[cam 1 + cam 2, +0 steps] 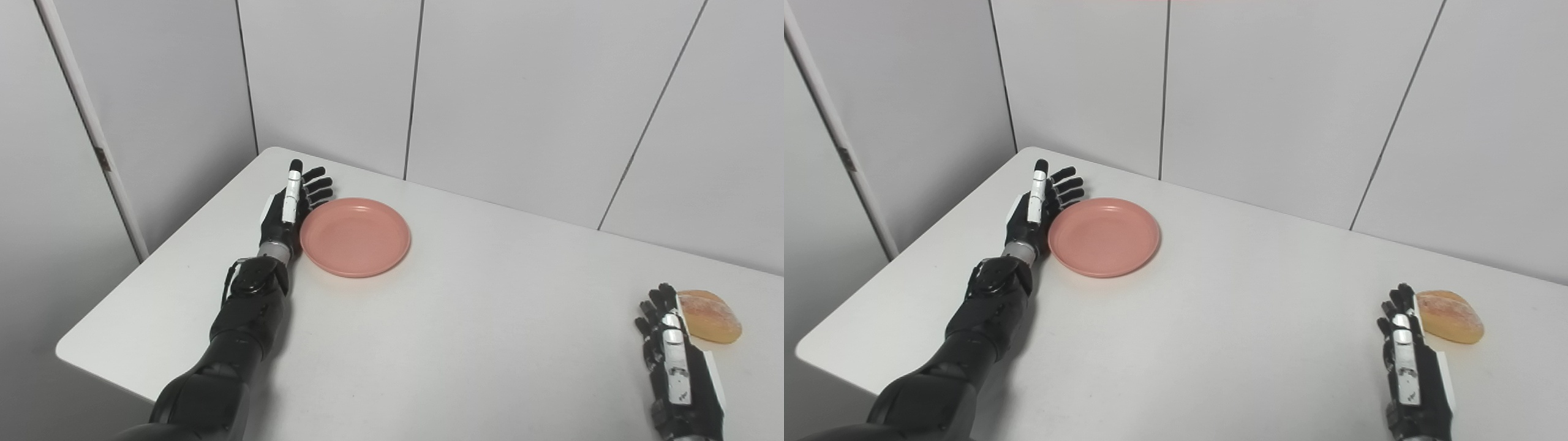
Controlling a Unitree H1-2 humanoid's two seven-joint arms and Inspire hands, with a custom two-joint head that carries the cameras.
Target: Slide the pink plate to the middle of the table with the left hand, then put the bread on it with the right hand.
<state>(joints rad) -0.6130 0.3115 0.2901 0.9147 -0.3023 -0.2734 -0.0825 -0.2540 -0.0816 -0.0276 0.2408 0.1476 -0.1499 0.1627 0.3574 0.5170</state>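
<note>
Because the pink plate (355, 236) sits near the bench's (465, 343) far-left corner, the left hand (293, 205) rests empty, fingers spread, against its rim to push; the right hand (674, 358) waits released beside the bread (710, 315).

Both arms are clad in glossy black shells. The left arm (239, 331) shows a bulky, rounded forearm casing that narrows toward a ball-like wrist housing with a thin dark cable looping beside it, then a short silver metal collar just before the hand. The left hand (293, 205) is black, with slim segmented fingers (318, 184) and a white plate running along the uppermost one; a white panel edges the outer side of its palm. The right hand (1409, 367) is likewise black, with white plates bearing small dark marks along its back and a white strip down its outer edge.
</note>
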